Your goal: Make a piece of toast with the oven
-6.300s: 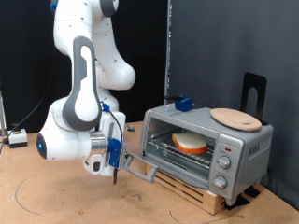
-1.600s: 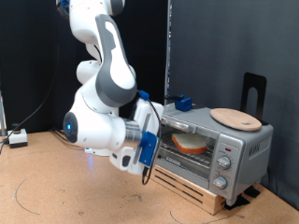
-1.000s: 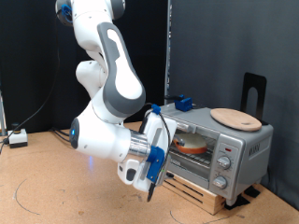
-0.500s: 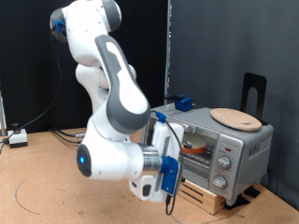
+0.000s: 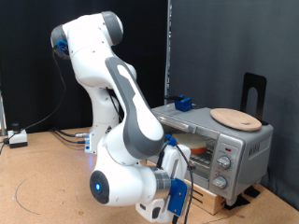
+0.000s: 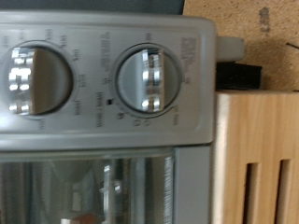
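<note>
- Oven [image 5: 213, 147]: we count one, silver-grey, standing on a pale wood pallet [image 5: 210, 196] on the brown surface [image 5: 47, 182] at the exterior view's right.
- We count one round wooden board [image 5: 235, 118] on the oven's roof, and one small blue object [image 5: 183, 103] at its back corner.
- We count two knobs [image 5: 222, 163] stacked on the oven's panel in the exterior view; the wrist view shows both of them [image 6: 149, 77], close up, with a strip of the glass door [image 6: 89, 191].
- Of the piece of toast we see the larger part behind the glass, beside the arm.
- One claw [image 5: 177, 199] hangs low in front of the oven door, by the pallet; its fingers are spread.
- The wrist view shows no fingers, only the panel and the pallet's wood [image 6: 257, 154].
</note>
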